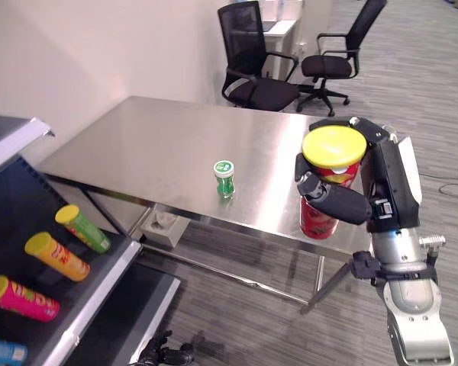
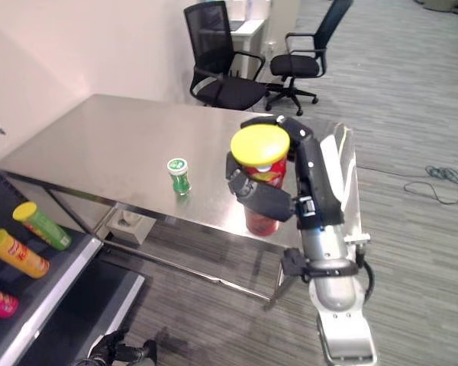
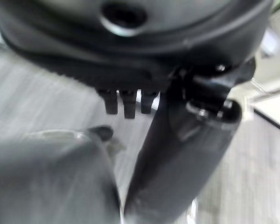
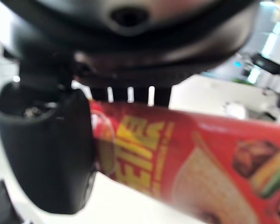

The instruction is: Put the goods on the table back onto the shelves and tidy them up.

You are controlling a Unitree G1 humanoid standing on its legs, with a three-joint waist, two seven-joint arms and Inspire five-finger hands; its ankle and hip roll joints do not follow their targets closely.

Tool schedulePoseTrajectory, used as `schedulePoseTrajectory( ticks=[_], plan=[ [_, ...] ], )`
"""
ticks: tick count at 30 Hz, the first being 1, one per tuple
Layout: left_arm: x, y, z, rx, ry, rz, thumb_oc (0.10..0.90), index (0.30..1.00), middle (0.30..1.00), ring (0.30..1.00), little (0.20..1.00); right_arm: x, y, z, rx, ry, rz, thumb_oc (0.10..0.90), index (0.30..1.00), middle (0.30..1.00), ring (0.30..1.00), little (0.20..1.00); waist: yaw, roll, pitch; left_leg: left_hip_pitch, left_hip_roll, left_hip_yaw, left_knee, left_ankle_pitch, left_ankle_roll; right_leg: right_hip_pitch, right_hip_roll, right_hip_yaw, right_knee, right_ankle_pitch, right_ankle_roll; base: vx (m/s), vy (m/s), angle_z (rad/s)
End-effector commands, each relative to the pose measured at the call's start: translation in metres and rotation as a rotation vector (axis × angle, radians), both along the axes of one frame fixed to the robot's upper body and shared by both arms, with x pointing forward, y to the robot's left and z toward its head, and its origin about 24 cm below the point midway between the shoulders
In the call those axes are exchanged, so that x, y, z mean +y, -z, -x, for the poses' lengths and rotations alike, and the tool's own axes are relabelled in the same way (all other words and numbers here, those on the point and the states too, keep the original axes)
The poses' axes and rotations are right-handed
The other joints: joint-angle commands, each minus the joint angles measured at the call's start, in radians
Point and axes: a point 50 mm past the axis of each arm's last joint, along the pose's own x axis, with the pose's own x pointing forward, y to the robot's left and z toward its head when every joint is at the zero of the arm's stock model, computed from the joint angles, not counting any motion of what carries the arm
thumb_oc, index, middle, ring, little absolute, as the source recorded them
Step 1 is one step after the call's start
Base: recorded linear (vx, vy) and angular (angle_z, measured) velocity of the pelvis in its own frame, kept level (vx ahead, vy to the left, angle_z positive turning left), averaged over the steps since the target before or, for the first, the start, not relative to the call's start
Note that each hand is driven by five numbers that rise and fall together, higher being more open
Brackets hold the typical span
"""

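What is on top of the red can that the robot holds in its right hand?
A yellow lid closes the red can. The right hand wraps its middle, so part of the label is covered.

Table (image 1: 153,145) mostly bare; only small green bottle (image 1: 224,179) upright nr front edge. Shelf (image 1: 99,286) holds standing cans (image 1: 57,256), gaps btwn them

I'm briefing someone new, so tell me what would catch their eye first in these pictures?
First, the right robot hand gripping a red can with a yellow lid, upright over the steel table's near right corner. Next, a small green bottle standing alone mid-table. At left, colourful tubes stand on the dark shelf.
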Motion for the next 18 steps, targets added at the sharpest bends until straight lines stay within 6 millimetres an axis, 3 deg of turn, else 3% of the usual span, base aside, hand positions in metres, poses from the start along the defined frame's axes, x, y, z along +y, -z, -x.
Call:
schedulePoseTrajectory(
  ticks=[1,4,5,8,9,11,12,13,14,15,17,18],
  plan=[
    [0.008,0.003,0.023,0.067,0.09,-0.072,0.8,0.9,0.9,0.9,0.9,-0.006,-0.062,0.036,-0.416,0.028,-0.047,0.4,0.3,0.3,0.3,0.3,-0.082,-0.063,-0.015,0.121,0.068,0.048,0.072,-0.215,-0.004,-0.047,-0.015,0.039,-0.204,0.266,0.051,-0.11,0.097,0.3],
    [0.012,-0.003,0.007,0.019,0.178,-0.12,0.8,0.9,0.9,0.9,0.9,-0.01,-0.059,0.033,-0.389,0.042,-0.058,0.4,0.3,0.3,0.3,0.3,-0.138,-0.044,-0.033,0.289,0.14,0.095,0.128,-0.227,-0.011,-0.075,-0.033,-0.018,-0.203,0.292,0.063,-0.13,0.213,0.74],
    [0.013,-0.011,-0.017,-0.05,0.232,-0.15,0.8,0.9,0.9,0.9,0.9,-0.011,-0.056,0.029,-0.362,0.04,-0.062,0.4,0.3,0.3,0.3,0.3,-0.178,-0.029,-0.05,0.404,0.181,0.113,0.128,-0.193,-0.026,-0.105,-0.049,-0.058,-0.198,0.32,0.074,-0.22,0.379,0.83],
    [0.005,-0.031,-0.068,-0.204,0.375,-0.203,0.8,0.9,0.9,0.9,0.9,-0.011,-0.051,0.024,-0.324,0.035,-0.074,0.4,0.3,0.3,0.3,0.3,-0.221,-0.002,-0.062,0.55,0.228,0.164,0.095,-0.114,-0.058,-0.167,-0.086,-0.135,-0.17,0.35,0.097,-0.26,0.416,0.78],
    [0.002,-0.038,-0.083,-0.255,0.413,-0.217,0.8,0.9,0.9,0.9,0.9,-0.011,-0.05,0.024,-0.319,0.04,-0.065,0.4,0.3,0.3,0.3,0.3,-0.233,0.012,-0.06,0.599,0.214,0.186,0.04,-0.108,-0.065,-0.192,-0.099,-0.158,-0.153,0.356,0.109,-0.32,0.424,0.62],
    [-0.014,-0.056,-0.114,-0.369,0.504,-0.22,0.8,0.9,0.9,0.9,0.9,-0.015,-0.049,0.024,-0.323,0.077,-0.051,0.4,0.3,0.3,0.3,0.3,-0.245,0.025,-0.047,0.58,0.19,0.228,-0.064,-0.109,-0.091,-0.222,-0.149,-0.208,-0.126,0.378,0.139,-0.31,0.434,1.0],
    [-0.029,-0.061,-0.126,-0.411,0.546,-0.198,0.8,0.9,0.9,0.9,0.9,-0.015,-0.047,0.025,-0.31,0.075,-0.053,0.4,0.3,0.3,0.3,0.3,-0.258,0.029,-0.041,0.605,0.167,0.262,-0.136,-0.138,-0.1,-0.239,-0.181,-0.231,-0.108,0.403,0.154,-0.29,0.44,1.74],
    [-0.054,-0.044,-0.107,-0.371,0.599,-0.196,0.8,0.9,0.9,0.9,0.9,-0.015,-0.041,0.022,-0.293,0.076,-0.097,0.4,0.3,0.3,0.3,0.3,-0.268,0.028,-0.032,0.611,0.136,0.267,-0.204,-0.182,-0.102,-0.267,-0.204,-0.238,-0.099,0.42,0.172,-0.21,0.279,1.97],
    [-0.054,-0.044,-0.107,-0.372,0.6,-0.197,0.8,0.9,0.9,0.9,0.9,-0.015,-0.041,0.022,-0.293,0.076,-0.097,0.4,0.3,0.3,0.3,0.3,-0.268,0.027,-0.036,0.609,0.132,0.266,-0.207,-0.179,-0.1,-0.27,-0.207,-0.237,-0.099,0.421,0.172,-0.22,0.283,1.68],
    [-0.072,-0.042,-0.113,-0.36,0.627,-0.159,0.8,0.9,0.9,0.9,0.9,-0.015,-0.035,0.021,-0.263,0.089,-0.092,0.4,0.3,0.3,0.3,0.3,-0.273,0.021,-0.033,0.6,0.092,0.262,-0.252,-0.233,-0.099,-0.284,-0.229,-0.234,-0.11,0.442,0.192,-0.18,0.296,1.13],
    [-0.067,-0.063,-0.147,-0.433,0.672,-0.216,0.8,0.9,0.9,0.9,0.9,-0.014,-0.034,0.023,-0.257,0.07,-0.085,0.4,0.3,0.3,0.3,0.3,-0.266,0.002,-0.029,0.557,0.018,0.235,-0.26,-0.314,-0.088,-0.276,-0.267,-0.259,-0.183,0.534,0.224,-0.29,0.493,0.33],
    [-0.067,-0.059,-0.141,-0.416,0.696,-0.209,0.8,0.9,0.9,0.9,0.9,-0.016,-0.034,0.024,-0.258,0.081,-0.085,0.4,0.3,0.3,0.3,0.3,-0.262,-0.005,-0.027,0.545,0.001,0.231,-0.26,-0.323,-0.081,-0.279,-0.273,-0.266,-0.2,0.551,0.232,-0.28,0.377,0.07]
  ],
)
